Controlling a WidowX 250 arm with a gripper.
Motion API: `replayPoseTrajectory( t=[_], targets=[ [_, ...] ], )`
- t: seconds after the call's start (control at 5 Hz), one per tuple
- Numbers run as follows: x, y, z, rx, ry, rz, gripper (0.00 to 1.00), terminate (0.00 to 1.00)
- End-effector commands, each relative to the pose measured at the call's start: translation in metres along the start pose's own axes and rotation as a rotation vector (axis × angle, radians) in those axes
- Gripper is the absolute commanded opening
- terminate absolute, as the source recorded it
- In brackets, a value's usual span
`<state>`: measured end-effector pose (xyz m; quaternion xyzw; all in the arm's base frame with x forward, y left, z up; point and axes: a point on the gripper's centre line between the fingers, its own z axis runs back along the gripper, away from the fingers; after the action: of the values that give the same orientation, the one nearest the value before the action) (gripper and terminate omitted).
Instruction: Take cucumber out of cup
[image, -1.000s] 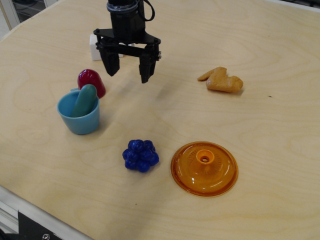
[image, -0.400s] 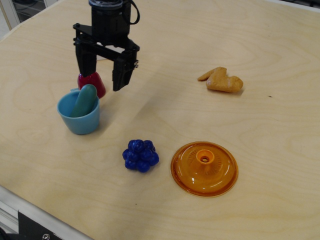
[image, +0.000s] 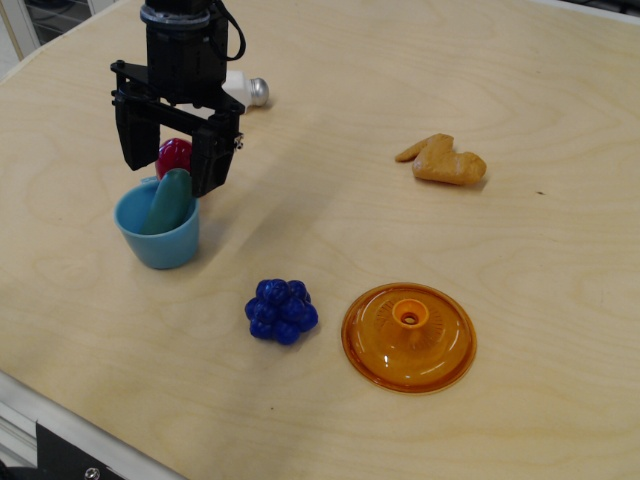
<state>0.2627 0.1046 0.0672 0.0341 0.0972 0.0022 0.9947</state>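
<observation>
A light blue cup stands upright at the left of the wooden table. A teal-green cucumber leans inside it, its rounded top poking above the rim. My black gripper is open and hangs just above the cup's far rim, one finger to the left and one to the right of the cucumber's top. It holds nothing.
A dark red dome toy sits right behind the cup, partly hidden by my fingers. A white bulb-like object lies behind the arm. A blue berry cluster, an orange lid and an orange chicken piece lie to the right.
My gripper has moved left and down, from right of the red dome to over the cup. It stays open. The white object behind it has come into view.
</observation>
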Motion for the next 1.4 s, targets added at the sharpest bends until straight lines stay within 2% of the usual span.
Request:
replayPoseTrajectory(
  t=[0.0, 0.2, 0.4, 0.8, 1.2],
  targets=[
    [0.008, 0.006, 0.001, 0.048, -0.033, -0.014, 1.00, 0.00],
    [0.010, 0.005, -0.004, 0.057, -0.022, -0.012, 1.00, 0.00],
    [0.009, 0.005, -0.005, 0.053, -0.023, -0.007, 0.00, 0.00],
    [0.003, 0.006, -0.004, 0.072, -0.020, 0.015, 0.00, 0.00],
    [-0.007, 0.014, 0.022, 0.080, -0.062, 0.066, 0.00, 0.00]
  ],
)
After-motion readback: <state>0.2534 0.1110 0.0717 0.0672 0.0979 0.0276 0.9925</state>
